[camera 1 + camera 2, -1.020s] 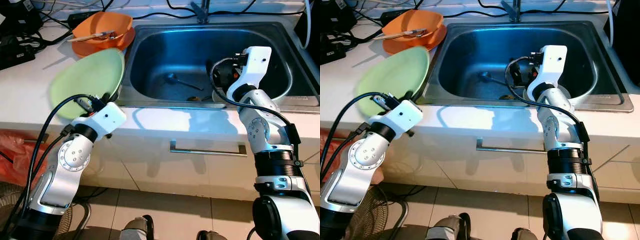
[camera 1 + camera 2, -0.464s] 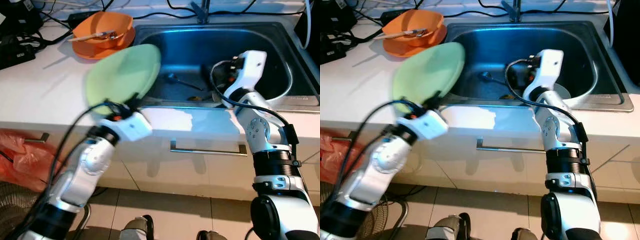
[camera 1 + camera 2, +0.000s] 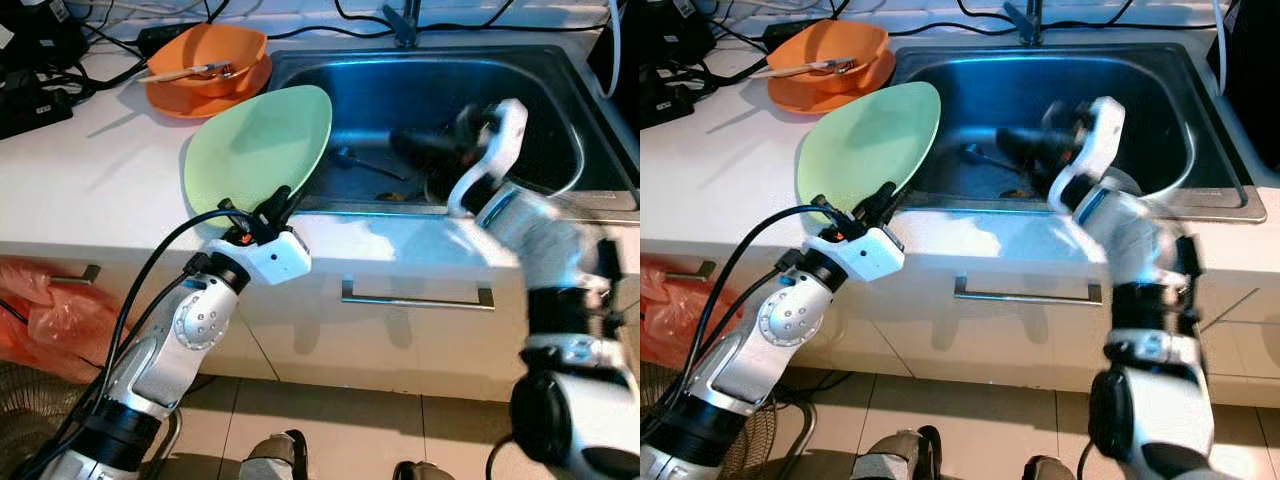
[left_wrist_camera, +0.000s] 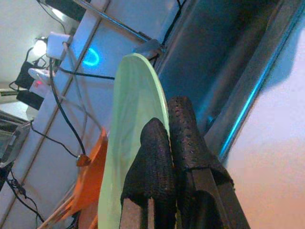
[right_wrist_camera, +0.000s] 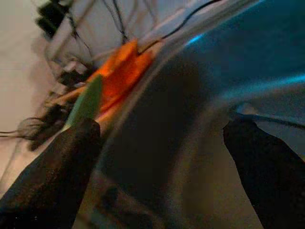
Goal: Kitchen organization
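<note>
Spread black fingers (image 5: 50, 176) over blurred sink (image 5: 214, 62)

the two eye views look down and forward from the head onto a white counter (image 3: 90, 190) and steel sink (image 3: 560, 110), set side by side so they share almost the whole scene, with both arms and the floor below. the left wrist view looks along its fingers (image 4: 157, 181), very close, past a green plate (image 4: 131, 143) edge-on toward the sink and wall. the right wrist view is blurred, close above the sink basin, facing the orange bowl (image 5: 121, 74); it shares plate, bowl and sink with the eye views.
</note>
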### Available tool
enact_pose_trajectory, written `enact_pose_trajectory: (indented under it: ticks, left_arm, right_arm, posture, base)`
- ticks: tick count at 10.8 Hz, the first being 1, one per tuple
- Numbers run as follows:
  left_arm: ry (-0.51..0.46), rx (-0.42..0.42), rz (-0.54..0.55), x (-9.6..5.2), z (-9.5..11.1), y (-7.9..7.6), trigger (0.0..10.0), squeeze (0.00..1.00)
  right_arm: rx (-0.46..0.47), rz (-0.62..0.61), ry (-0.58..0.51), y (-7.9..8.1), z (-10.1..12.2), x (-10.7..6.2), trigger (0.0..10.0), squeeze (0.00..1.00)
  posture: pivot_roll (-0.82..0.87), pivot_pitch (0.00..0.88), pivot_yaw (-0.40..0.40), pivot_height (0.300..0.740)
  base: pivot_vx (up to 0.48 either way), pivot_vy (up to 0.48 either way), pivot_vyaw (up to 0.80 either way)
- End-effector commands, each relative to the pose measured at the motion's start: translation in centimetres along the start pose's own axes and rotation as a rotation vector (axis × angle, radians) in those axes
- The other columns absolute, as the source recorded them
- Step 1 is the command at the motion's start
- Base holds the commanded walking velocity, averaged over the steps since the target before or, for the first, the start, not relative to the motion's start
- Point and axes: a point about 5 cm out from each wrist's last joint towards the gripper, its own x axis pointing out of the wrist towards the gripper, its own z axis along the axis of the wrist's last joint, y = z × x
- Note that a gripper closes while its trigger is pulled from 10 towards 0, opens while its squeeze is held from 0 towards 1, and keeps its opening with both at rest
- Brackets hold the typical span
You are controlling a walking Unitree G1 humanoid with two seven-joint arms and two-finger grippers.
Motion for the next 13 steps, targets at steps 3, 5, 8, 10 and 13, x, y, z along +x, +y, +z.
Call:
enact_pose_trajectory:
  ticks: [3,5,8,10,13]
  left_arm:
    - [-0.129,0.046,0.002,2.1,1.0,0.4,0.0,0.00]
    - [-0.171,0.046,0.007,3.5,1.5,0.7,0.0,0.00]
    - [-0.239,0.037,-0.001,4.9,2.6,0.0,0.0,0.00]
    - [-0.257,0.033,-0.007,4.9,2.6,-0.3,0.0,0.00]
    - [-0.279,0.035,-0.002,4.8,2.8,-0.5,0.0,0.00]
  right_arm:
    - [0.113,0.193,0.003,2.7,0.6,0.4,10.0,0.00]
    - [0.104,0.224,0.017,3.2,0.2,0.7,10.0,0.00]
    - [0.133,0.266,0.022,4.2,0.0,1.6,10.0,0.00]
    - [0.144,0.275,-0.019,4.6,0.1,2.1,10.0,0.00]
    - [0.176,0.317,-0.039,5.6,-0.2,2.9,10.0,0.00]
  posture:
    - [0.13,0.155,0.087,0.740]
    - [0.12,0.154,0.096,0.740]
    - [0.10,0.157,0.107,0.740]
    - [0.10,0.161,0.110,0.740]
    - [0.10,0.168,0.107,0.740]
  base:
    - [0.000,0.000,0.00]
    - [0.000,0.000,0.00]
    - [0.000,0.000,0.00]
    - [0.000,0.000,0.00]
    - [0.000,0.000,0.00]
